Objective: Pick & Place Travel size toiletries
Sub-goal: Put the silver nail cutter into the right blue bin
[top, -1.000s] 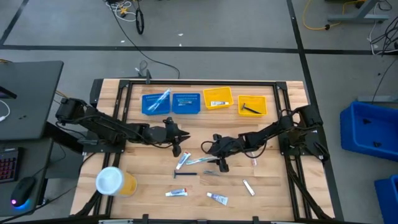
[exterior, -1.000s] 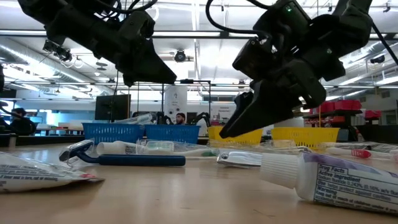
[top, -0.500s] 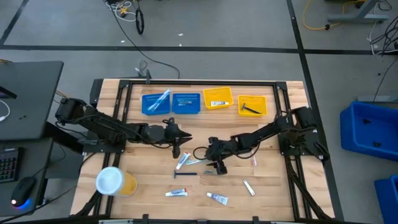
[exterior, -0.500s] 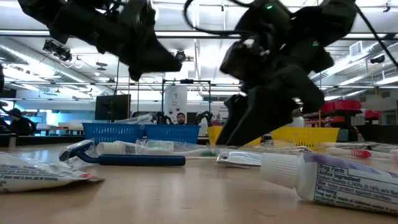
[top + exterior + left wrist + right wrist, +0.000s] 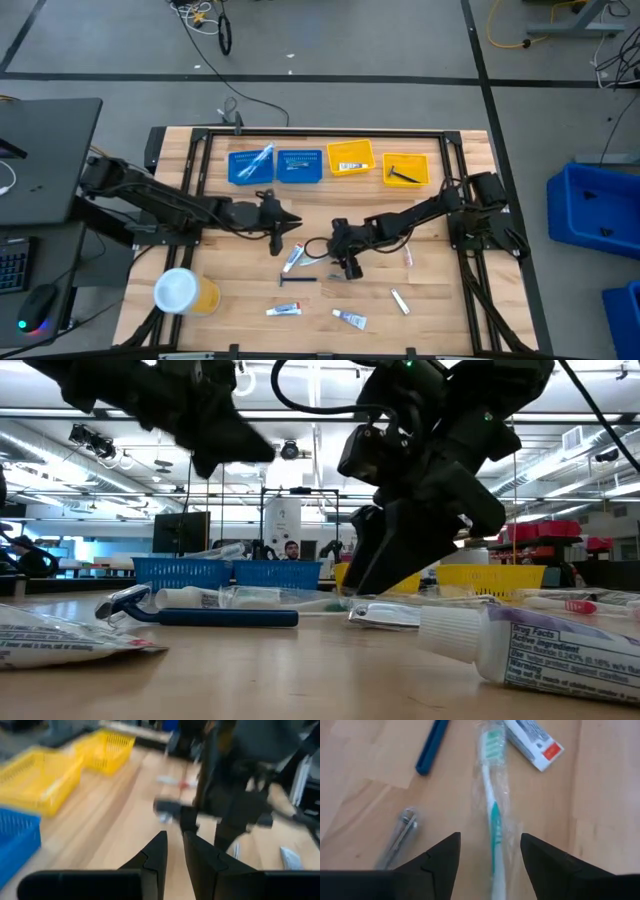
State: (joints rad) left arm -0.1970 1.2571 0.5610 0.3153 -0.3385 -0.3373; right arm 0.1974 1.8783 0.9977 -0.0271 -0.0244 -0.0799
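The travel size toiletries lie loose on the wooden table [image 5: 450,290]. Among them are a clear-wrapped white and teal toothbrush [image 5: 492,810] [image 5: 318,261], a white toothpaste tube [image 5: 532,740] [image 5: 293,260], a blue-handled razor [image 5: 432,745] [image 5: 200,617] and a silvery item [image 5: 400,837]. My right gripper [image 5: 490,842] [image 5: 346,264] is open and points down. Its fingers stand on either side of the toothbrush's handle without touching it. My left gripper [image 5: 174,842] [image 5: 284,228] hovers above the table left of it, with only a narrow gap between its fingers and nothing in it.
Two blue trays [image 5: 252,166] [image 5: 299,165] and two yellow trays [image 5: 350,158] [image 5: 405,170] line the far edge. A yellow tub with a white lid [image 5: 183,292] stands near left. More tubes [image 5: 284,311] [image 5: 349,319] [image 5: 400,301] lie near the front edge, and another toothbrush [image 5: 408,257] lies to the right.
My right gripper has moved a little toward the table's left and tipped more steeply down, so its fingers now stand over the wrapped toothbrush. My left gripper has risen slightly and drawn back toward the left.
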